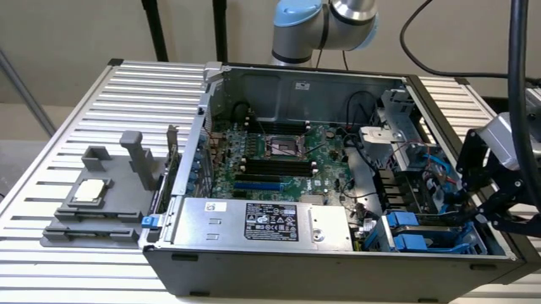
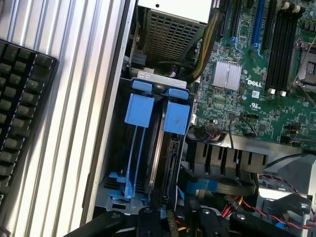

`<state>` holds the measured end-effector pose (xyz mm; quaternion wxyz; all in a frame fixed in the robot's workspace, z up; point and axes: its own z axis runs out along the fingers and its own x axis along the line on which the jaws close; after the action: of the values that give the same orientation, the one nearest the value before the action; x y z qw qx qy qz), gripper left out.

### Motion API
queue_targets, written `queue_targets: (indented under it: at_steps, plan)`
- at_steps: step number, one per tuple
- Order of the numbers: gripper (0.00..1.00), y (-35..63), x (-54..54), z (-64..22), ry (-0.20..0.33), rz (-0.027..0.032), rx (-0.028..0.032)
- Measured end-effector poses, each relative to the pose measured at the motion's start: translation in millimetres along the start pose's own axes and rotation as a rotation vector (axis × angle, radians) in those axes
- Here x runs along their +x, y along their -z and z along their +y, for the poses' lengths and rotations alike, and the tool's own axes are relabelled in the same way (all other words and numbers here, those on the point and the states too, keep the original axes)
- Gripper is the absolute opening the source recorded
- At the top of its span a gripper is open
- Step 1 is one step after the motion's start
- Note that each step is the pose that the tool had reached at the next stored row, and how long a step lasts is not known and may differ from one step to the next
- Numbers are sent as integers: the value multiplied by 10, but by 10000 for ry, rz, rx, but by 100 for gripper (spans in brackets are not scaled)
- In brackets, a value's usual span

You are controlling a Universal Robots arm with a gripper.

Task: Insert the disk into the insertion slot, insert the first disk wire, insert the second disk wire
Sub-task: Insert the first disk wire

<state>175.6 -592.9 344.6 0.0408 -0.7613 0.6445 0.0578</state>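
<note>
Inside slot (image 2: 157,78), disk (image 2: 170,163) apparently seated, claw (image 2: 175,220) near

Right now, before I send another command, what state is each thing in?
computer case: lying on its side, side panel off.
insertion slot: disk sitting in it.
disk: seated edge-on in the slot; connector looks bare, no wire.
gripper: poised at the slot end of the case.
power supply: mounted in the case.
processor socket: uncovered, no cooler on it.
</note>
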Motion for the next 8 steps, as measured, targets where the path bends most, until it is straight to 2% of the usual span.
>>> queue_targets:
  at_steps: [4, 5, 6, 7, 8]
  plan:
    - [31, -1, 5, -6, 59, -223, 5]
    - [24, -1, 7, -7, 70, -265, -2]
    - [24, 0, 10, -8, 79, -300, -6]
    - [18, 0, 13, -9, 89, -332, -14]
    - [18, 1, 16, -10, 97, -360, -23]
